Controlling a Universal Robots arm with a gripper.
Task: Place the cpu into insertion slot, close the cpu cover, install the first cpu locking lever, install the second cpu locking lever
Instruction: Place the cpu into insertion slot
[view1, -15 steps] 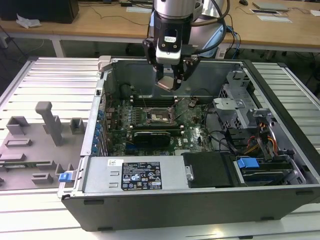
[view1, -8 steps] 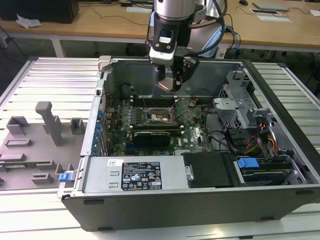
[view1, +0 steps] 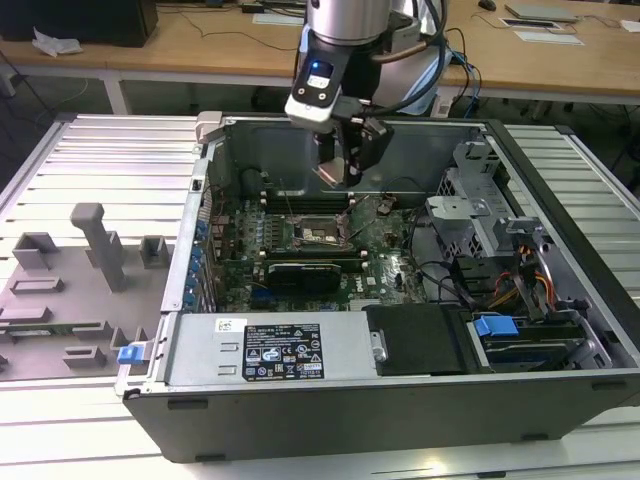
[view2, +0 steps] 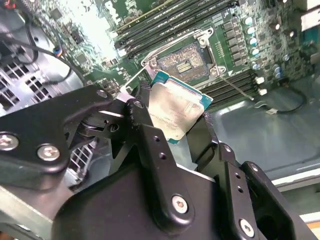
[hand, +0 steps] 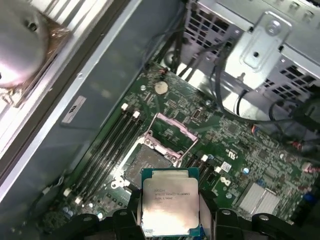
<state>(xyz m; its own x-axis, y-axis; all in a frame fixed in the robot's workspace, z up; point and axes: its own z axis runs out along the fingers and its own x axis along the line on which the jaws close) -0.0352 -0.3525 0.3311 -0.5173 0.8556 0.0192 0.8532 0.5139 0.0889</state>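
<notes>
My gripper (view1: 339, 176) hangs inside the open computer case, a little above the green board. Its black fingers (hand: 122, 220) are shut on the cpu (hand: 171, 200), a flat square chip with a dull silver top and a teal edge, which also shows tilted in the second wrist view as the cpu (view2: 176, 107). The insertion slot (hand: 149, 162) lies open just beyond the chip, its dark contact field (view2: 186, 61) bare. The cpu cover (hand: 173, 123) stands swung up at the slot's far side. Thin wire levers (view2: 234, 85) stick out beside the slot.
Long black memory slots (hand: 107, 145) flank the socket. A metal drive cage (view1: 470, 215) with cables (view1: 520, 275) stands at the exterior view's right. The labelled power supply (view1: 280, 350) sits at the front, and the case walls (view1: 205, 190) enclose the board.
</notes>
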